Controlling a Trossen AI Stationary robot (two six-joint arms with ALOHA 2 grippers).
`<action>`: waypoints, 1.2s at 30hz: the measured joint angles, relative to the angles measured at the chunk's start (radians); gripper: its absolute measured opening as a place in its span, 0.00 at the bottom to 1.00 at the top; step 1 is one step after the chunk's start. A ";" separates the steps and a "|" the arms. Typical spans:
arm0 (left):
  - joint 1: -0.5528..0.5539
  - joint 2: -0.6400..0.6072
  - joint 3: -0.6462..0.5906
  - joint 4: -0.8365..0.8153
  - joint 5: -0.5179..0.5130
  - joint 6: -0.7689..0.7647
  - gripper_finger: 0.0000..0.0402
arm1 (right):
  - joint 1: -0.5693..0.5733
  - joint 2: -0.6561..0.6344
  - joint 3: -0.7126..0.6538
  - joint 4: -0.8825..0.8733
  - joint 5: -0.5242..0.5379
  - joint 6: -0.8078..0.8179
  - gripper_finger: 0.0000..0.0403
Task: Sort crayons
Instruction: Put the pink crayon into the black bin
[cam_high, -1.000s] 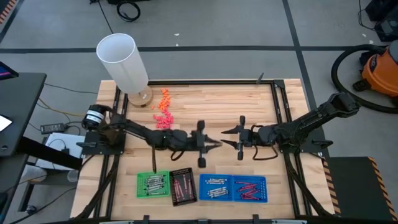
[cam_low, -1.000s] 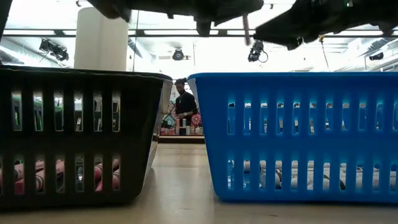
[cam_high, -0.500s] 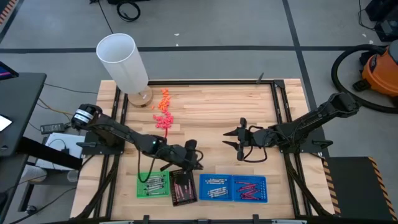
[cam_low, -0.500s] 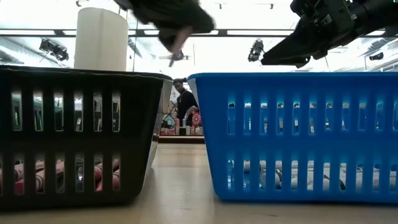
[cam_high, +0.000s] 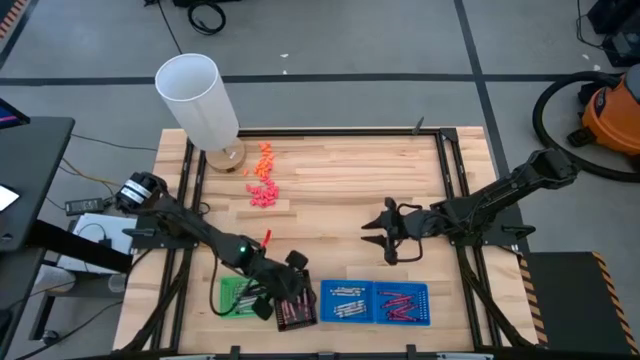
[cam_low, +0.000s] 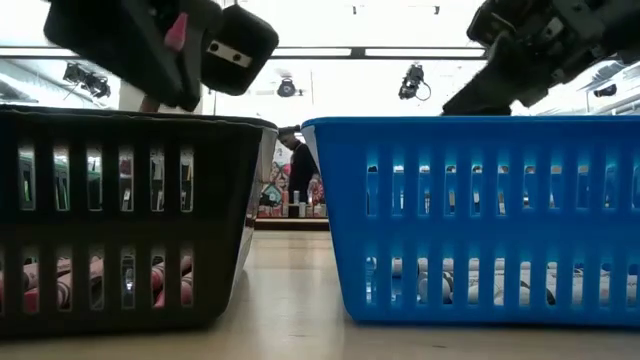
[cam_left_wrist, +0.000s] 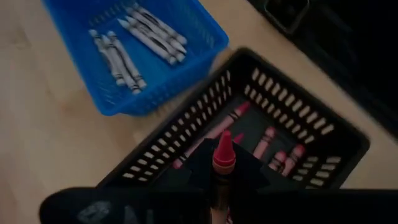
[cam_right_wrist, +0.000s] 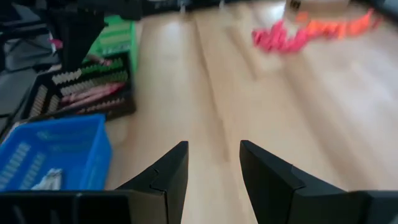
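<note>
- I am seeing my left gripper (cam_left_wrist: 222, 180) pinching a red crayon (cam_left_wrist: 223, 155), its two dark fingers clamped on the waxy stick so that only the cone-shaped tip is poking out.
- That gripper is hanging over the black tray (cam_left_wrist: 292, 121), a slotted plastic basket with thin ribs along its walls; in the high view the gripper (cam_high: 283, 295) is sitting above that same tray (cam_high: 297, 312) at the near edge of the table.
- Inside the black tray, pinkish-red crayons (cam_left_wrist: 268, 142) are lying loosely on the floor, paper-wrapped and slim.
- Just beside it, a blue tray (cam_left_wrist: 186, 43) of the same slotted plastic is holding grey-silver crayons (cam_left_wrist: 134, 37), a loose cluster of straight sticks.
- From above, I am counting four trays in a row: a green tray (cam_high: 235, 296) partly under the left arm, the black one, then the blue one with grey sticks (cam_high: 346, 301) and a second blue tray (cam_high: 404, 303) with red sticks.
- My right gripper (cam_high: 383, 232) is coming down over bare wood, well apart from the trays, its angular dark fingers (cam_right_wrist: 168, 174) standing apart with nothing between them.
- The table (cam_high: 340, 170) is made of pale, planked wood with a dark metal frame.
- Near the far side, a heap of small orange and pink lumps (cam_high: 263, 180) is lying beside a tall white cylinder (cam_high: 197, 100), smooth and open-topped.
- In the low view, a person (cam_low: 297, 170) is standing far behind the table.
</note>
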 joint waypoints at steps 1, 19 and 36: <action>-0.005 0.009 0.000 -0.001 0.000 0.024 0.09 | 0.001 0.000 0.000 -0.023 -0.020 0.030 0.38; -0.039 0.065 0.000 -0.044 -0.109 0.236 0.33 | 0.112 0.108 0.021 -0.269 -0.175 0.307 0.38; -0.039 0.057 0.000 -0.071 -0.207 0.194 0.43 | 0.197 0.330 0.260 -0.492 -0.299 0.325 0.38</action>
